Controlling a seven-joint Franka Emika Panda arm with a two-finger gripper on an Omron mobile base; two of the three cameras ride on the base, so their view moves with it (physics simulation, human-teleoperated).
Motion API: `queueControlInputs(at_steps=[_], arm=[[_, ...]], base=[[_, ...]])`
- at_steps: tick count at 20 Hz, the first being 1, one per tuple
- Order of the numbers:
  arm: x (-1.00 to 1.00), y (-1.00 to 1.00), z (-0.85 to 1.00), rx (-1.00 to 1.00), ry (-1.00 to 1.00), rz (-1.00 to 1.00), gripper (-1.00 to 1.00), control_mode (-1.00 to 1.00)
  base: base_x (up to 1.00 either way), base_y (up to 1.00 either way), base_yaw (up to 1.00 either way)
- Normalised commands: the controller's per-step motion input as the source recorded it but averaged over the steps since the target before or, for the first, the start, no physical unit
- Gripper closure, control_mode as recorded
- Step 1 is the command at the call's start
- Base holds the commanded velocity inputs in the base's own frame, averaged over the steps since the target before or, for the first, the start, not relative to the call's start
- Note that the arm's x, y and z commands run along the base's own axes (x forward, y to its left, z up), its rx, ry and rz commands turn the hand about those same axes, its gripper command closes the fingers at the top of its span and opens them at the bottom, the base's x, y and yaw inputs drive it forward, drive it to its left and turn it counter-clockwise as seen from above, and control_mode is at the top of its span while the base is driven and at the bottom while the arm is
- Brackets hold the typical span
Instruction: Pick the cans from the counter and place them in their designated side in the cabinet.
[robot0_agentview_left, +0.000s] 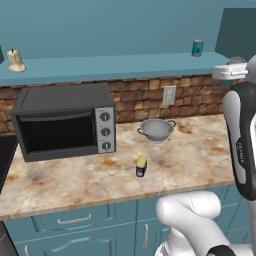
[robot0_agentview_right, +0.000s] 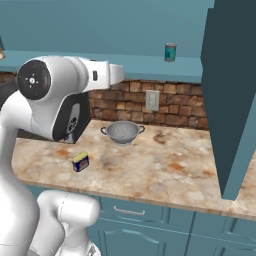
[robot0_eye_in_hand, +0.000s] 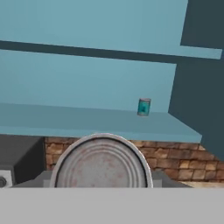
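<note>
Up on the long teal cabinet shelf (robot0_agentview_left: 100, 67), toward its right end, a small teal can with a silvery top (robot0_agentview_left: 197, 48) stands upright; its label is too small to read. Down on the mottled beige-and-orange stone counter (robot0_agentview_left: 200, 160), a dark blue can with a yellow top (robot0_agentview_left: 141, 166) sits in front of the steel colander bowl (robot0_agentview_left: 156, 130), well apart from it. The right base view shows it standing upright, as does the left base view. The left base view alone takes in the dark toaster oven (robot0_agentview_left: 65, 122) with its three knobs and a pale object (robot0_agentview_left: 16, 61) at the shelf's left end. A white wall outlet (robot0_agentview_left: 169, 95) sits on the brick. The two-finger gripper (robot0_agentview_left: 227, 72) is raised near shelf height, right of the teal can. From the hand view its fingers clasp a can with a round, rust-flecked silvery lid (robot0_eye_in_hand: 103, 168), close to the lens. Small lettering on the arm is unreadable.
</note>
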Motion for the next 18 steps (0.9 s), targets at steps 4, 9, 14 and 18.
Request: queueControlInputs(at_steps=[4,9,14,18], arm=[[0.13,-0.05,0.04,0.0,-0.03,-0.01,1.0,-1.0],[0.1,-0.07,0.01,0.0,-0.06,0.0,1.0,-1.0],[0.18,-0.03,0.0,0.0,-0.04,-0.01,1.0,-1.0],[0.24,-0.03,0.0,0.0,0.0,-0.01,1.0,-1.0]], base=[[0.0,0.0,0.0],[0.0,0.0,0.0],[0.0,0.0,0.0],[0.0,0.0,0.0]])
